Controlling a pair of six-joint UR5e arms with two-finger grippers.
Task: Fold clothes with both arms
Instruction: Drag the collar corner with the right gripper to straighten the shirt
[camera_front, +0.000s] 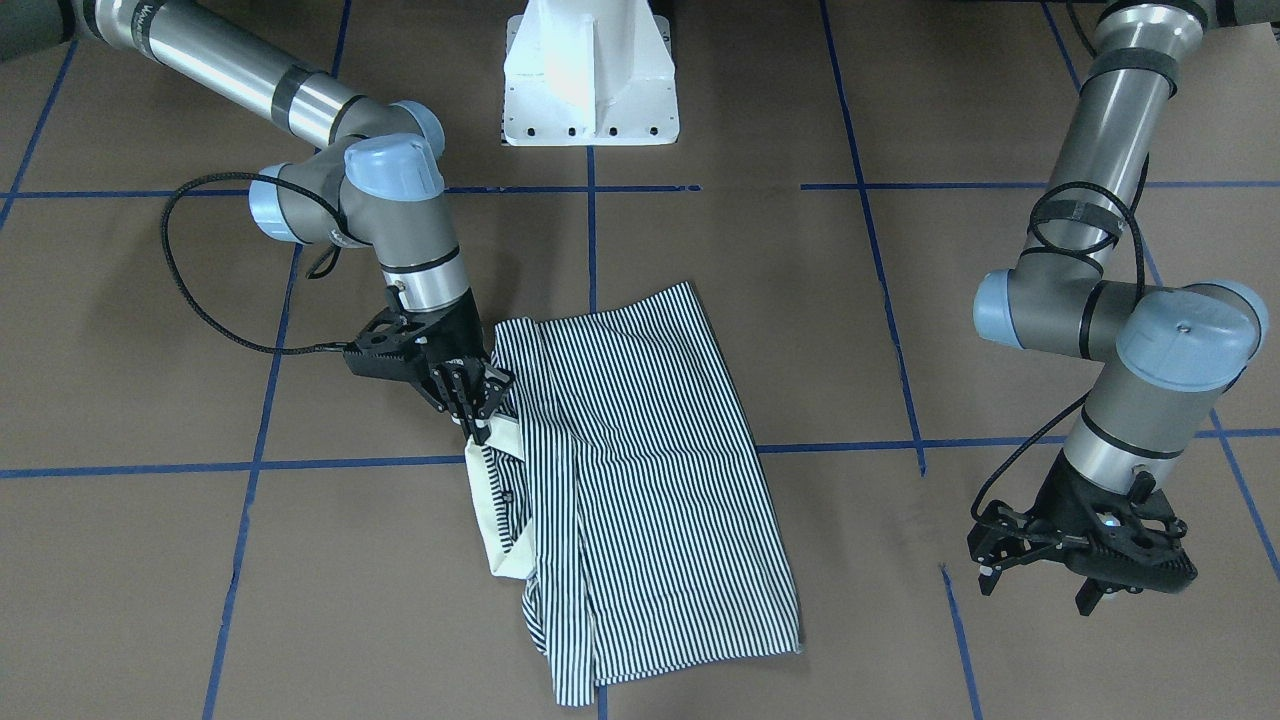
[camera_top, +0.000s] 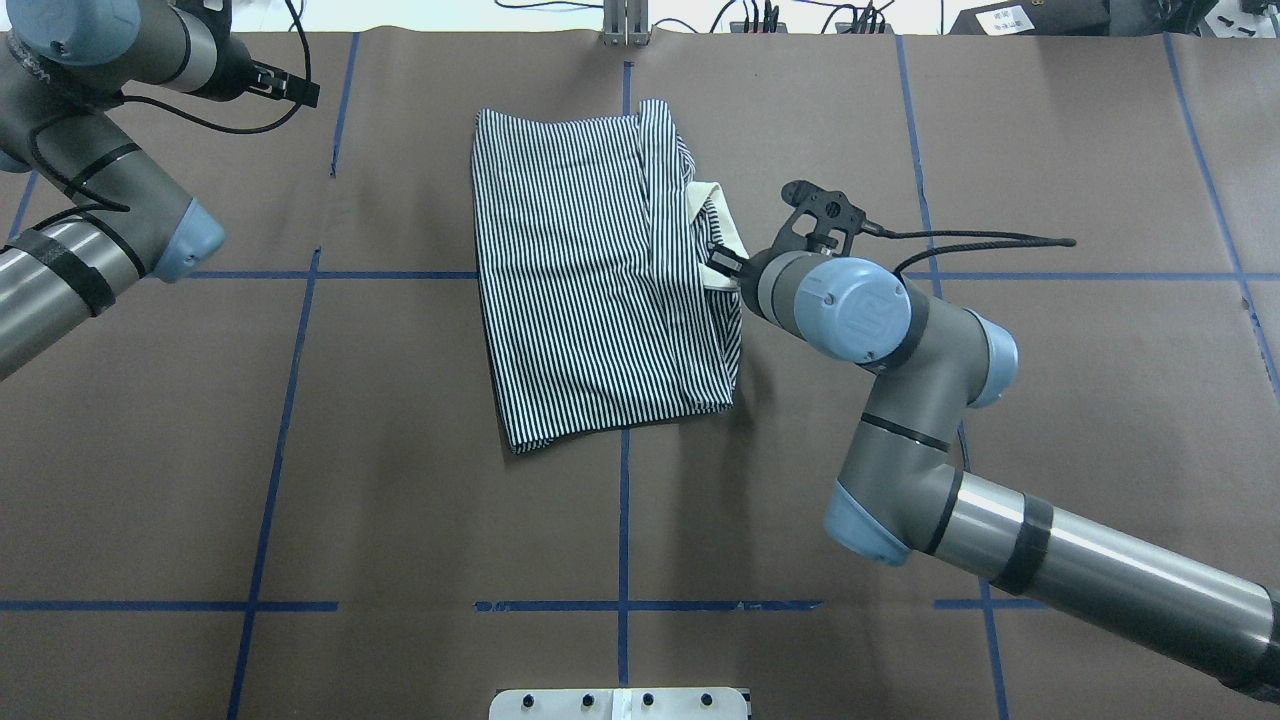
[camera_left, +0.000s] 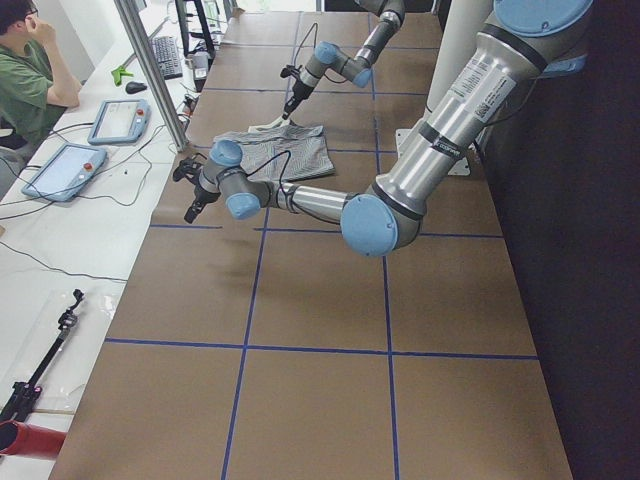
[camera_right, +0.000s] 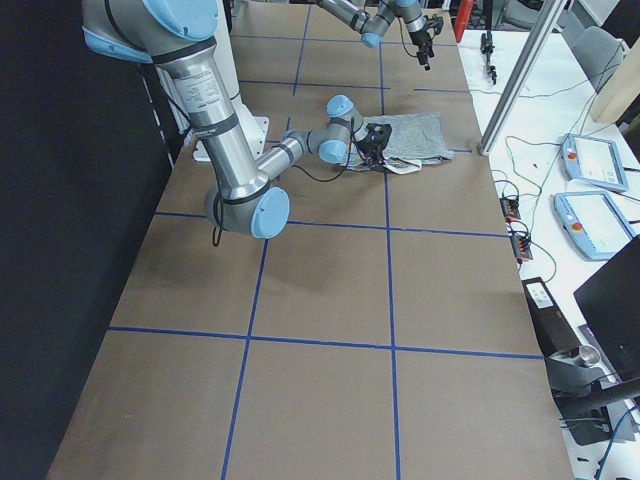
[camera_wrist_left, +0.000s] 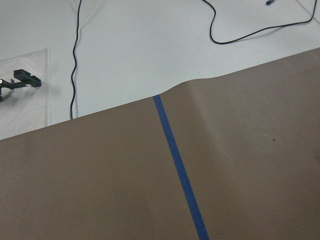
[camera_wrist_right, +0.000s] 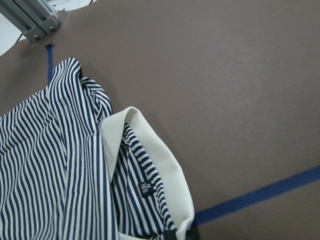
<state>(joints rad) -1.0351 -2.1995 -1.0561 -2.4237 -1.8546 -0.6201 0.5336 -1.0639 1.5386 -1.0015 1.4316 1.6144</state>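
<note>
Pinching the polo shirt (camera_front: 650, 450) is the right end effector (camera_front: 476, 426); the left end effector (camera_front: 1038, 590) hangs spread.

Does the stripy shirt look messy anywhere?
Yes. The striped shirt is folded, but its white collar sticks out on one side, bunched and gaping open where the right end effector grips it.

Four fixed views, two wrist close-ups
Your fixed cameras all look down on the navy-and-white striped polo shirt (camera_top: 580, 280).
</note>
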